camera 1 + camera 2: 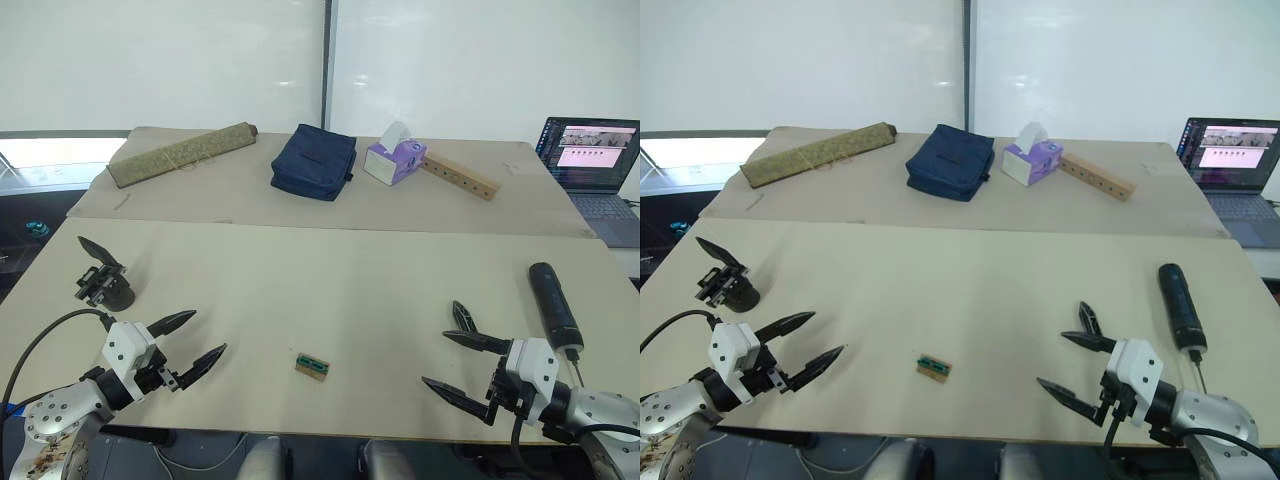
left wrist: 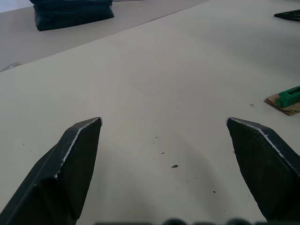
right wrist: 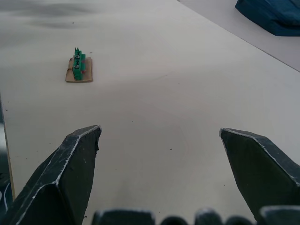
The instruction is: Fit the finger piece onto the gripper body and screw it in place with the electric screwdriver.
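Observation:
The gripper body [image 1: 107, 289] is a small black block at the table's left, with a pointed black claw sticking up from its top. My left gripper [image 1: 209, 331] hovers open and empty just in front of it, toward the near edge. A small black claw, the finger piece [image 1: 461, 316], lies on the table right beside the far finger of my right gripper [image 1: 434, 358], which is open and holds nothing. The electric screwdriver [image 1: 554, 300] lies flat to the right of that gripper, its thin bit pointing at the near edge.
A tiny tan block with a green top [image 1: 313, 366] sits near the front edge between the grippers. On the rear table are a rolled mat [image 1: 185, 152], a navy bag [image 1: 313, 162], a tissue box [image 1: 394, 160], a wooden bar [image 1: 460, 177] and a laptop [image 1: 590, 160].

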